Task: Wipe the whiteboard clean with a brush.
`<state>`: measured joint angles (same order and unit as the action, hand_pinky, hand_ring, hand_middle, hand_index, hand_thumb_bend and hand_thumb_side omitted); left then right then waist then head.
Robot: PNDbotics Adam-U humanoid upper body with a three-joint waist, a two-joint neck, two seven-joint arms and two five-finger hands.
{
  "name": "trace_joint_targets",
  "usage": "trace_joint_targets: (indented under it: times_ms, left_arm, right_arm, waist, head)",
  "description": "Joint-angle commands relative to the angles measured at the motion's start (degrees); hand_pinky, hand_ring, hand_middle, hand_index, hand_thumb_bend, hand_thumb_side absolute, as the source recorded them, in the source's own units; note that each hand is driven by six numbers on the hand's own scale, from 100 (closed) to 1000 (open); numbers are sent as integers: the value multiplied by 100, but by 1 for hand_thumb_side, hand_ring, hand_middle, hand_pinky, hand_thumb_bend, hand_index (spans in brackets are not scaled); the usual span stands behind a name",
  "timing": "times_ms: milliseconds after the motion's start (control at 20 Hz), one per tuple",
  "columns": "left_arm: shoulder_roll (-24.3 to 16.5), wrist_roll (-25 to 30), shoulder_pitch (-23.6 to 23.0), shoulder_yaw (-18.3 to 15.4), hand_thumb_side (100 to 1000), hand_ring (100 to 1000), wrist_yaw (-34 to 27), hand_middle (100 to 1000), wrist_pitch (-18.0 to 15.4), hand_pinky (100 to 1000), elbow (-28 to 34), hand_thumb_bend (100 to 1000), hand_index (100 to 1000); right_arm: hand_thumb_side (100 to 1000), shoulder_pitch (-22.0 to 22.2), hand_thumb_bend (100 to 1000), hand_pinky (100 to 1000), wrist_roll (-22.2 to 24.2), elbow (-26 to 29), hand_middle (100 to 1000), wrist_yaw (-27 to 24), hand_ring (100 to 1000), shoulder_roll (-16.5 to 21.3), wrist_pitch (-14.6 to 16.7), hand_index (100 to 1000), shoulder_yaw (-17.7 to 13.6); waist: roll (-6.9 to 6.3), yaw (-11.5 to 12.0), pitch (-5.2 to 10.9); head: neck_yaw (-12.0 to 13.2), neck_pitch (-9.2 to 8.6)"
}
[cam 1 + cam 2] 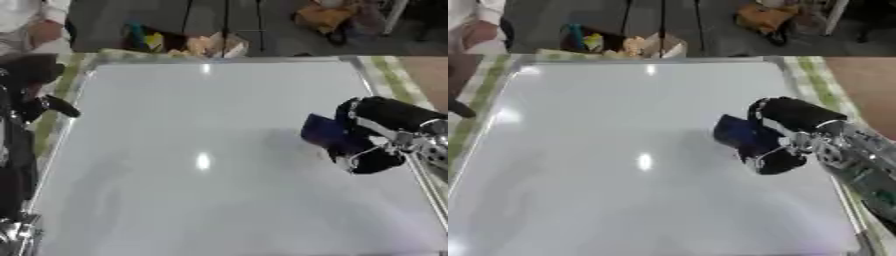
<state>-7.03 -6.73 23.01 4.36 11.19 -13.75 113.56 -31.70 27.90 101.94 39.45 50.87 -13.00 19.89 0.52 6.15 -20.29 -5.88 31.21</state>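
Right hand [785, 137] clutching dark blue brush [735, 131] near whiteboard [201, 200] right edge, broad bare surface leftward

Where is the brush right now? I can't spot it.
The dark blue brush is just above the whiteboard, right of centre, held by the right robot hand near the board's right edge.

No legible txt, labels or nos. — whiteboard [201, 165] blank
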Motion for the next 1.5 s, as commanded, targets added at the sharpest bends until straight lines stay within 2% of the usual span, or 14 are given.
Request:
trace_joint_targets:
  times_ms: [50, 350, 650, 1500]
  left_arm:
    - [-61, 9, 60, 10, 978, 776, 28, 728, -6, 452, 103, 100, 689]
    - [-48, 12, 73, 20, 977, 777, 26, 729, -8, 451, 103, 100, 689]
    - [-43, 22, 83, 27, 975, 777, 20, 729, -13, 451, 103, 100, 689]
    - [-46, 32, 122, 33, 971, 777, 23, 729, -30, 450, 103, 100, 690]
  right_arm:
    - [270, -26, 100, 460, -32, -67, 343, 50, 500, 216, -50, 122, -126]
    - [279, -14, 100, 457, 9, -206, 344, 33, 500, 124, 29, 122, 22]
    - [283, -55, 100, 452, 44, -579, 342, 6, 498, -70, 107, 121, 213]
    - [277, 82, 100, 441, -34, -1040, 332, -21, 491, -124, 131, 119, 182]
  waist:
    - [11, 2, 90]
    - [-1, 16, 72]
    - [-20, 61, 68]
    - [-50, 76, 70]
  head:
    - [14, 14]
    - [-43, -7]
    - [-104, -41]
    - [-132, -76]
